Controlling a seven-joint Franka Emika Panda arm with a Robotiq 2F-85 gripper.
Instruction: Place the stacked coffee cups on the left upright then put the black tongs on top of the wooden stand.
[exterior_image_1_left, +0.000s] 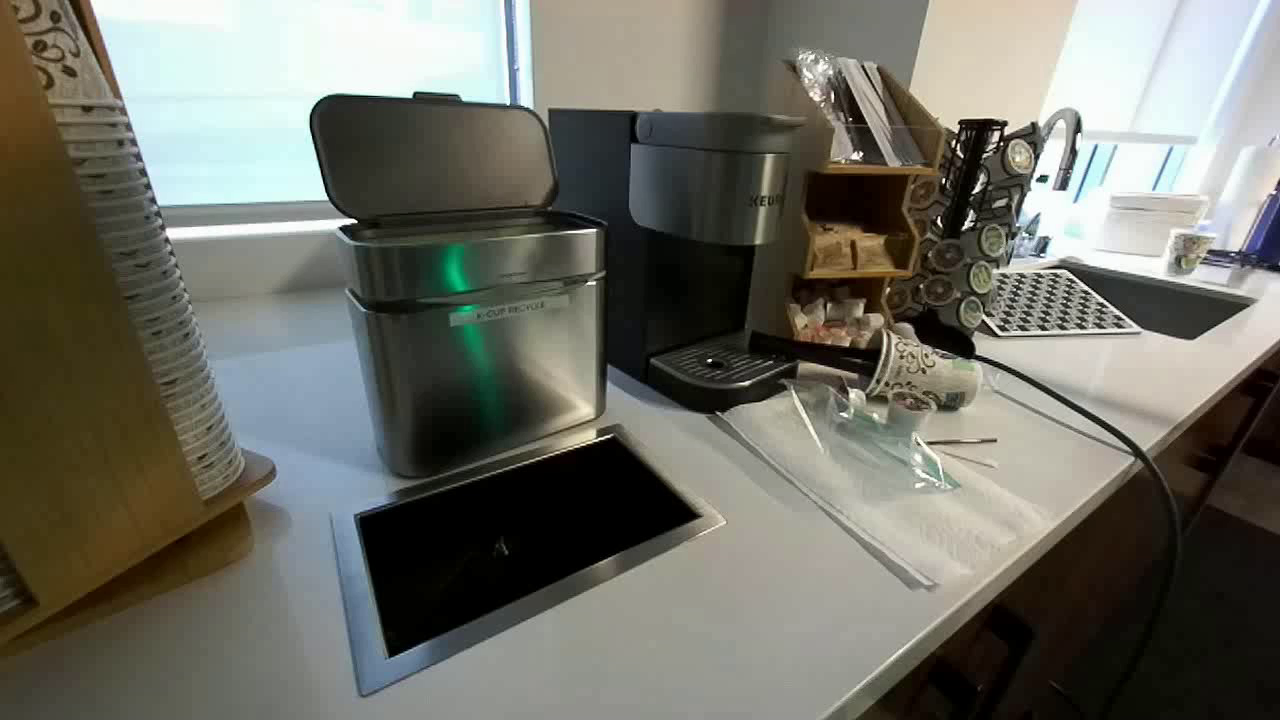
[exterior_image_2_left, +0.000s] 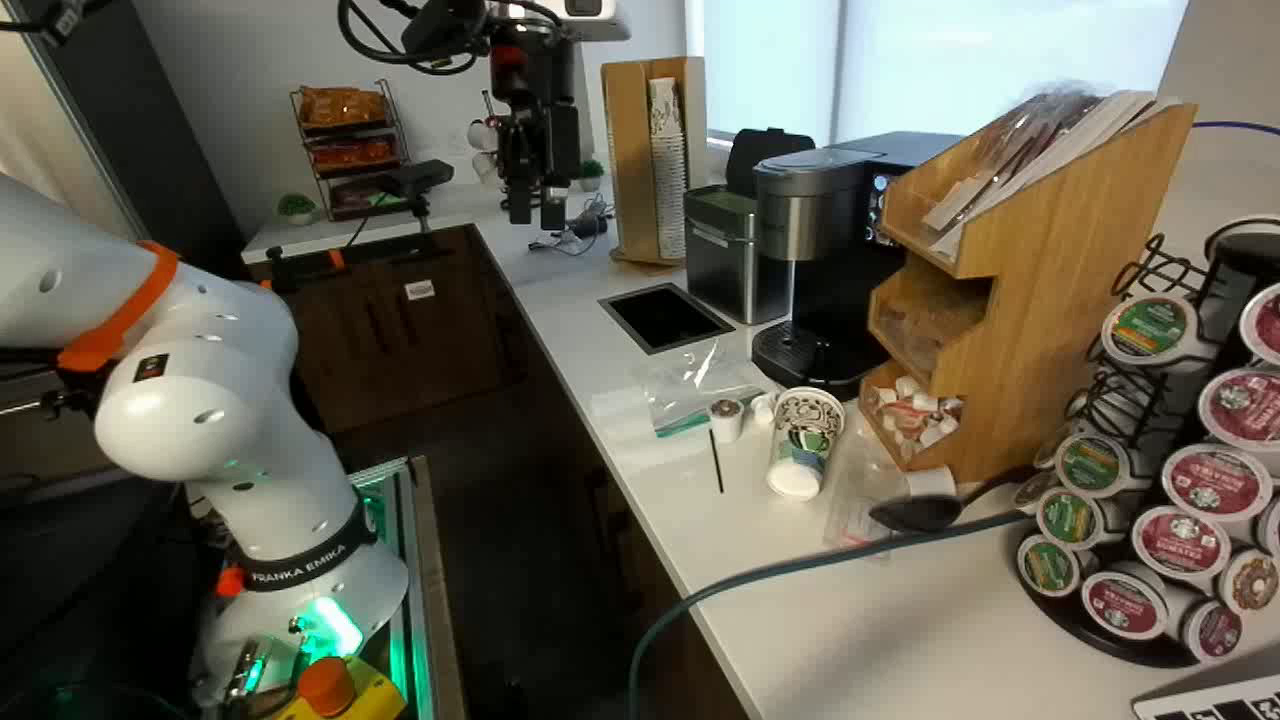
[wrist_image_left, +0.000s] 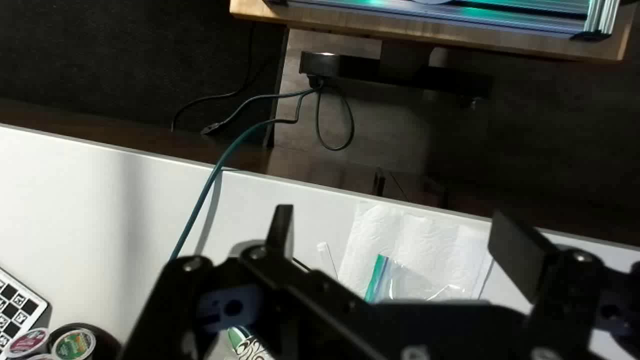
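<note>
Hand (exterior_image_2_left: 536, 208): spread wide, nothing in it; I've got it hung well above the worktop (exterior_image_2_left: 730, 540), toward its front edge.
Stacked coffee cups (exterior_image_2_left: 805, 440): lower and rightward of the hand in an exterior view, well apart; my wrist view catches only a patterned scrap of them at its bottom edge. My call: reach farther over the worktop, then down.
Left of cups: clear bag (exterior_image_2_left: 690, 390), coffee pod (exterior_image_2_left: 727, 420), thin dark stick (exterior_image_2_left: 716, 462); the pod near, tight to get in there, I reckon.
Cups' long axis: on their side, slanted; wide end toward the coffee machine (exterior_image_2_left: 800, 225), narrow end angled to the front edge. I'd close across it, then tip upright.
Black tongs: maybe the slim dark bar (exterior_image_1_left: 815, 350) by the wide end; can't confirm.
Right of cups: clear packet (exterior_image_2_left: 855, 510), wooden stand (exterior_image_2_left: 1090, 270), both near; then pod carousel (exterior_image_2_left: 1062, 618). Cable (exterior_image_2_left: 800, 566) crosses the worktop past the narrow end.
</note>
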